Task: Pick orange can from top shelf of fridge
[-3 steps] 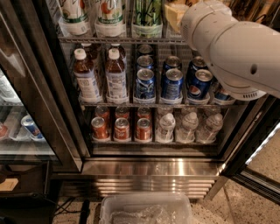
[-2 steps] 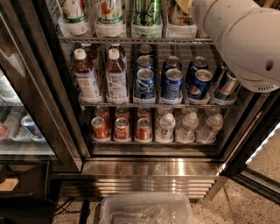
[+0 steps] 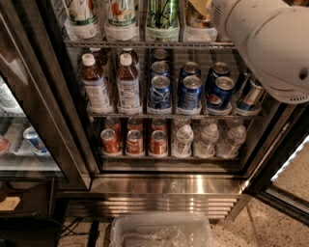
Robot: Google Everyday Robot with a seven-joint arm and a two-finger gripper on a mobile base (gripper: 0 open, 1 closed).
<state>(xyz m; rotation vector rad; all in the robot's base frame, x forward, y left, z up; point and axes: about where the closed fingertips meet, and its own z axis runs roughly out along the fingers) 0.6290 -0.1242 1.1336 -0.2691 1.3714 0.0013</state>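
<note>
And the arm point(image 3: 270, 43) has drifted up and to the right over the last second, uncovering more of the cans behind it! Far left, the neighbouring cooler point(image 3: 24, 144) shows a couple of cans behind its glass. Into the fridge point(image 3: 164, 185) now, door open. Along the top shelf point(image 3: 145, 44) stand two white-labelled bottles point(image 3: 82, 14), then a tall green can point(image 3: 162, 14), and then the orange can point(image 3: 195, 14) in the rightmost clear tray, upright, cut off by the top edge and sitting just left of the arm's white casing. One rack down: two brown bottles point(image 3: 95, 82), then rows of blue cans point(image 3: 190, 91). Below that, short red cans point(image 3: 134, 141) and then clear water bottles point(image 3: 207, 140). On the floor in front, a clear plastic bin point(image 3: 159, 231). Upper right, that bulky arm fills the corner; the gripper is hidden beyond it, up by the top shelf, so whether its jaws are spread or pressed together I cannot tell.
</note>
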